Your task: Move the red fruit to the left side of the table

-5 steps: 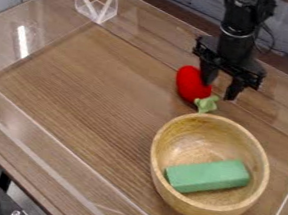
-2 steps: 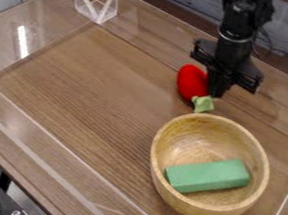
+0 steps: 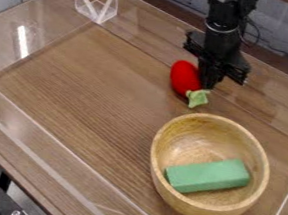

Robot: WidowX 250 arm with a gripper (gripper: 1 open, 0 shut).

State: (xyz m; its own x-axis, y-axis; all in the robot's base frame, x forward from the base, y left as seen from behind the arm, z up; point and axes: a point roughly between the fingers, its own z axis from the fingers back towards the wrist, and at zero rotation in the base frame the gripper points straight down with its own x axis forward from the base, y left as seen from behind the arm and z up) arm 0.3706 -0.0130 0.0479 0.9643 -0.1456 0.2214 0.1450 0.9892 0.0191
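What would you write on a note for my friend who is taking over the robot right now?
Gripper: shut, pointing down at the small glossy red strawberry-shaped fruit, beside its pale green leafy cap. Whether it is holding the fruit, and whether the fruit is lifted off the table, cannot be told.

Things: the fruit sits toward the back right of the brown wood-grain table, just behind the round wooden bowl. A green rectangular block lies inside the bowl.

Done: the gripper is beside the fruit.

Left: make sure the fruit is grasped, carry it across to the left side of the table, set it down, and open the gripper.
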